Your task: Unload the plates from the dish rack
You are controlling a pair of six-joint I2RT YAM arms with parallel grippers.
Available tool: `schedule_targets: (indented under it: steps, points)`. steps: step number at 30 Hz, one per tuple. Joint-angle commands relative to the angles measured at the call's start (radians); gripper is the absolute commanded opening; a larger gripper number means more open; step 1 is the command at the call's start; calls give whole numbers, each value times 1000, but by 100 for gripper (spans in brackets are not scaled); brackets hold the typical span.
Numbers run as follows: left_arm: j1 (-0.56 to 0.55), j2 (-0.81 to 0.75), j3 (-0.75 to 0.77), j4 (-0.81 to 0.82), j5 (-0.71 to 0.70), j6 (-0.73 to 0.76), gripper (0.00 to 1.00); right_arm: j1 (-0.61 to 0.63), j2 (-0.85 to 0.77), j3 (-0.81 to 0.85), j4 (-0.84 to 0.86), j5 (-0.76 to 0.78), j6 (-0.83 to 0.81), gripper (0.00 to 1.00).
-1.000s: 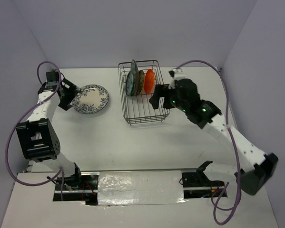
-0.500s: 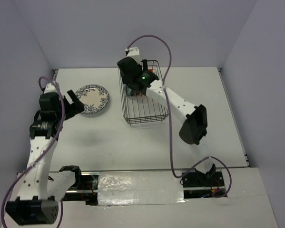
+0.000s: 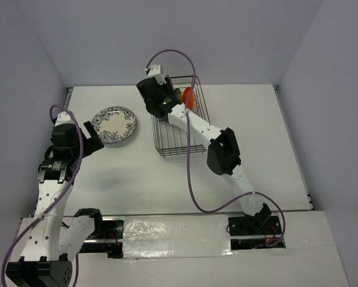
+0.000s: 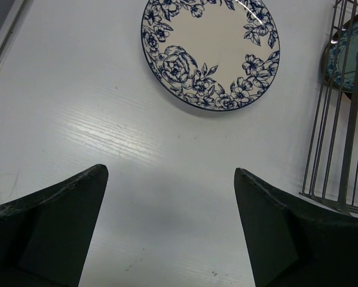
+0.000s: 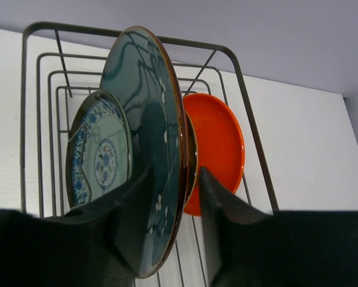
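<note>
The dish rack (image 3: 180, 142) stands at the table's back centre with plates upright in it. In the right wrist view the large dark teal plate (image 5: 146, 113) stands on edge, between a small blue-patterned plate (image 5: 98, 158) and a plain orange plate (image 5: 219, 140). The right gripper (image 5: 174, 173) straddles the teal plate's rim, one finger on each face, closing on it; another plate's thin rim lies against its back. The white-and-blue floral plate (image 4: 210, 51) lies flat on the table left of the rack. The left gripper (image 4: 170, 176) hovers open just short of it, holding nothing.
The rack's wire side (image 4: 340, 149) stands close to the right of the left gripper. The right arm (image 3: 223, 149) reaches over the rack's left part, with its cable (image 3: 190, 179) trailing down. The back wall lies just behind the rack.
The right arm swung from beside the rack's right side to its far left end and is closing its jaws round the teal plate. The left arm drew back from the floral plate.
</note>
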Motion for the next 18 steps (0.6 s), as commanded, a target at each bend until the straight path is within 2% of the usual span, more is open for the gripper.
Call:
schedule_targets:
  steps: [1, 3, 10, 11, 16, 18]
  points:
    - [-5, -7, 12, 34, 12, 31, 99, -11, 14, 46, 80, 80, -10, 40]
    - [-7, -9, 12, 36, 17, 32, 99, -14, 20, 46, 88, 82, 21, 27]
    - [-10, -12, 12, 37, 27, 32, 100, -14, 28, 63, 91, 129, 87, 18]
    - [-10, -12, 12, 39, 29, 34, 100, -16, 27, 61, 90, 140, 96, 12]
    - [-12, -10, 12, 37, 32, 34, 100, -17, 34, 67, 87, 169, 127, 0]
    - [-15, -7, 12, 39, 35, 34, 99, -19, 37, 80, 85, 205, 125, 0]
